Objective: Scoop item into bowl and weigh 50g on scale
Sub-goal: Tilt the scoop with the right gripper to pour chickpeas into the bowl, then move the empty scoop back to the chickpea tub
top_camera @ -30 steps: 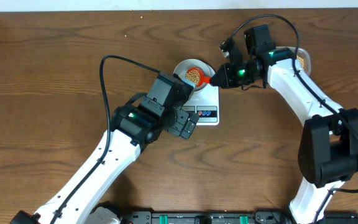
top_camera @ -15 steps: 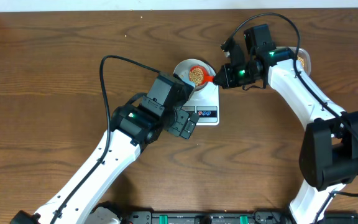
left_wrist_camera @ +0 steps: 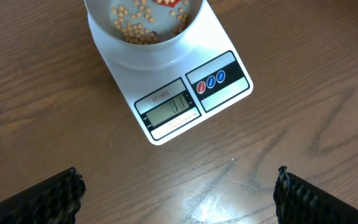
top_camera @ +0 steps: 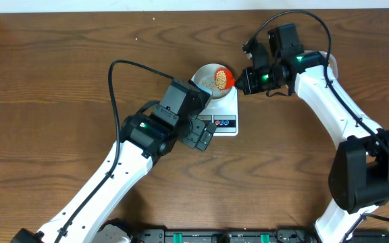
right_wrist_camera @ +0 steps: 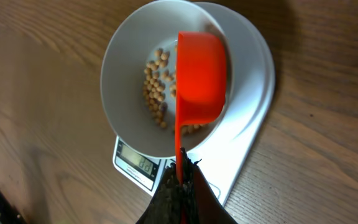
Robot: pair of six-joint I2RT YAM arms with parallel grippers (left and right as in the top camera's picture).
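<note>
One broad brown wooden table (top_camera: 59, 67) under everything. Over it, white left arm (top_camera: 107, 175) and white right arm (top_camera: 329, 100), both reaching toward the middle.

Left gripper (left_wrist_camera: 178, 198): spread wide, holding nothing, hovering above bare wood near the display end of the scale. Right gripper (right_wrist_camera: 180, 185): pressed together on the thin handle of an orange-red plastic measuring scoop (right_wrist_camera: 201, 74), coming in over the bowl from the right.

Next down in size: flat white rectangular digital kitchen scale (left_wrist_camera: 225, 93), lying on the table, with small grey display (left_wrist_camera: 171, 107) and round red and blue buttons (left_wrist_camera: 209, 81) beside it. Digits lit, too small to read with confidence. On its platform, small round pale grey-blue bowl (right_wrist_camera: 124, 74) with white rim, about as wide as the scale. Inside, a loose scatter of small round tan-yellow beans (right_wrist_camera: 156, 93) across the floor, far from filling it.

Step in hand, by judgement: getting set to empty the scoop into the bowl. Scoop held over the bowl's right half, mouth up, still full of beans in the overhead view.

Next, probably: tip the scoop to pour the beans into the bowl, lift clear without knocking the rim, read the display, then fetch more or stop at fifty grams.

Against a second ago: scoop then level and full of beans above the bowl; now much the same, still full. Left arm unmoved.
</note>
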